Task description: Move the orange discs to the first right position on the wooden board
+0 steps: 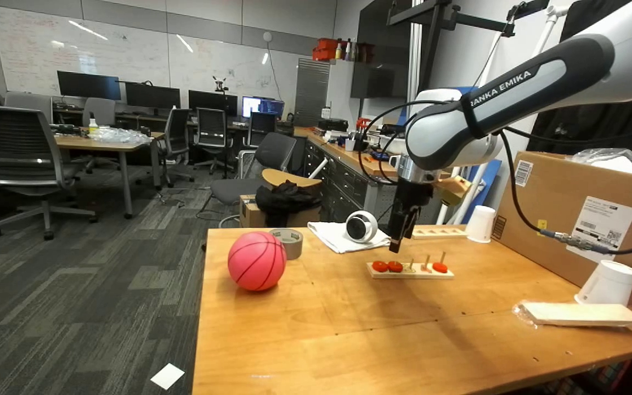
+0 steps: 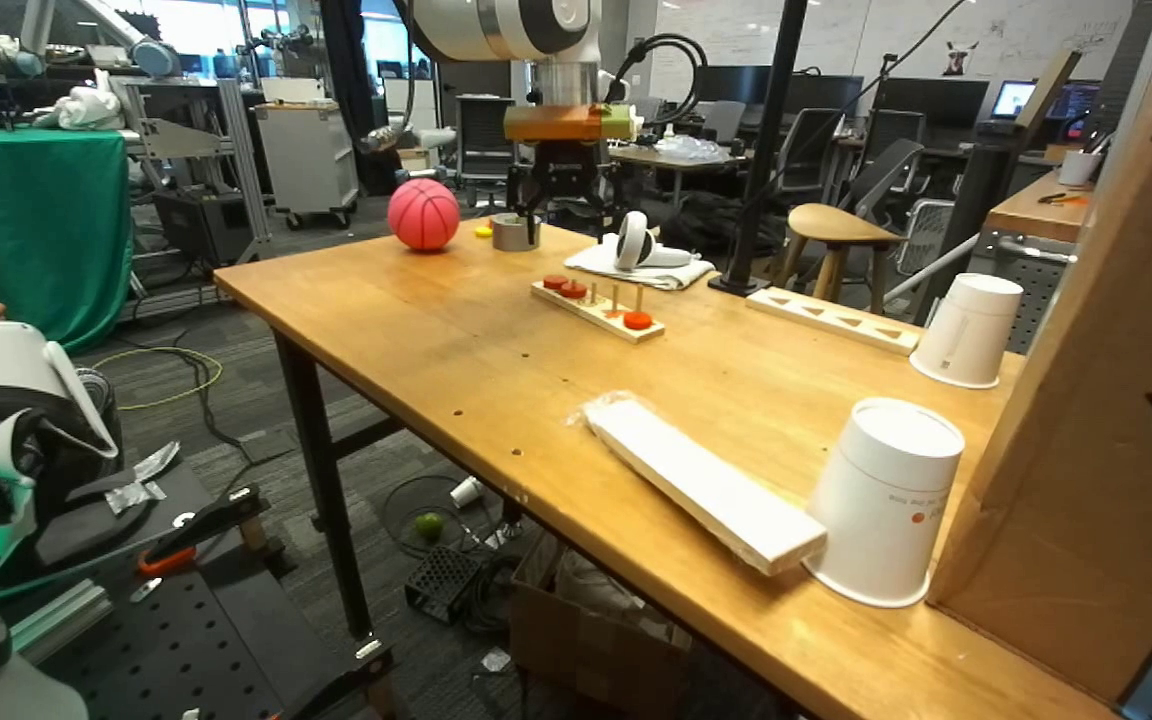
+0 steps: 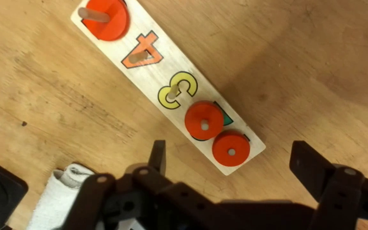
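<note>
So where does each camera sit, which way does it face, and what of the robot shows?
An exterior view: higher than the table, facing across it toward the whiteboard; the arm spans the upper right, jaws pointing down.
An exterior view: near the cardboard box, facing along the table toward the pink ball; arm's lower end and jaws at top.
Wrist view: on the wrist, facing down at the wooden board; the open jaws show along the bottom.
Both exterior views share ball, box, arm; all three, the orange discs.

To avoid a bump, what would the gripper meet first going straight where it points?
Likely one of the adjacent orange discs on the wooden board; depth is unclear, so the open gripper might straddle them and meet the tabletop.
</note>
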### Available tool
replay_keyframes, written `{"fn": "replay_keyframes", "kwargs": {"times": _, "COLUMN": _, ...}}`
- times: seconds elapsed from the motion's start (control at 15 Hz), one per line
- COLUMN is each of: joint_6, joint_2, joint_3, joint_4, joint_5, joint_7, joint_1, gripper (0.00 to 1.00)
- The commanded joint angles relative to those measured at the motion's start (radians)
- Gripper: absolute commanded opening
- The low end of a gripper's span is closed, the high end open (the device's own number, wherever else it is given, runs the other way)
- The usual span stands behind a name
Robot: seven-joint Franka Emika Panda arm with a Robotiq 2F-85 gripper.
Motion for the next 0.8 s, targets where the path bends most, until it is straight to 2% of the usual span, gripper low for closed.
{"fn": "replay_keyframes", "kwargs": {"times": 0.0, "joint_6": 0.026, "joint_2": 0.016, "joint_3": 0.006, "joint_4": 0.007, "joint_5": 0.042, "joint_7": -0.059, "joint_1": -0.012, "gripper": 1.00}}
{"fn": "replay_keyframes", "kwargs": {"times": 0.2, "joint_6": 0.057, "joint_2": 0.038, "joint_3": 0.012, "joint_4": 0.009, "joint_5": 0.054, "joint_7": -0.139, "joint_1": -0.034, "gripper": 1.00}}
{"fn": "replay_keyframes", "kwargs": {"times": 0.4, "joint_6": 0.078, "joint_2": 0.056, "joint_3": 0.031, "joint_4": 0.010, "joint_5": 0.074, "joint_7": -0.289, "joint_1": -0.061, "gripper": 1.00}}
{"fn": "replay_keyframes", "kwargs": {"times": 0.73, "joint_6": 0.058, "joint_2": 0.082, "joint_3": 0.038, "joint_4": 0.019, "joint_5": 0.105, "joint_7": -0.444, "joint_1": -0.068, "gripper": 1.00}}
